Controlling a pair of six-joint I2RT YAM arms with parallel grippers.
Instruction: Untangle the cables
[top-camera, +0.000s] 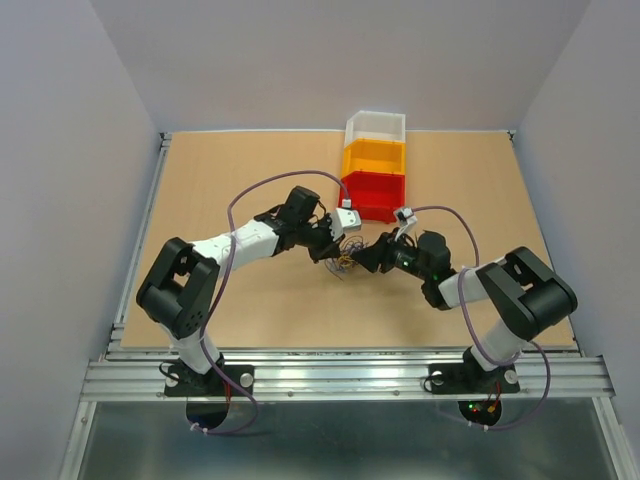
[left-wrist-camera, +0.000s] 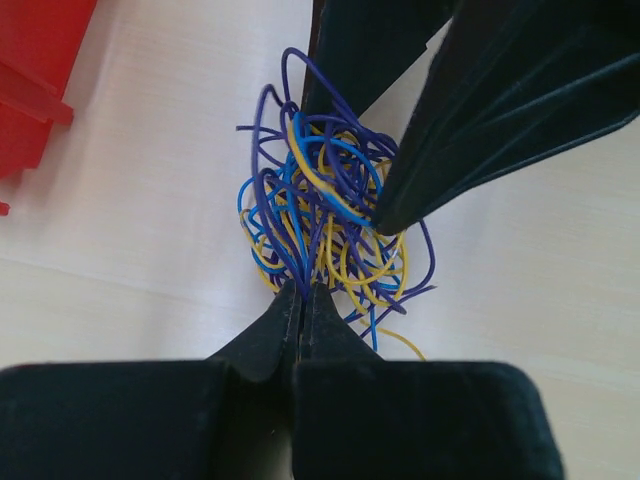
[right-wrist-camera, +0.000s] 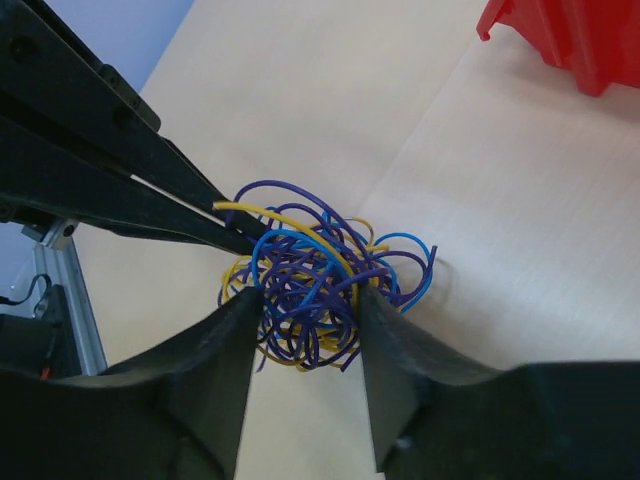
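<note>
The cables (left-wrist-camera: 318, 215), a yellow, blue and purple tangle, hang above the table (left-wrist-camera: 130, 230). The left gripper (left-wrist-camera: 301, 298) pinches strands at the tangle's edge, its fingers pressed together. The right gripper (right-wrist-camera: 310, 295) stands partly open, one finger touching each side of the tangle.

Noted dark purple, bright blue and yellow strands mixed in the cables (left-wrist-camera: 320, 220). Saw matte black on the left gripper (left-wrist-camera: 300, 296) and right gripper (right-wrist-camera: 312, 298). Found pale tan wood grain on the table (top-camera: 240, 180), and white, yellow-orange, then red, far to near, in the stacked bins (top-camera: 375, 160).
</note>
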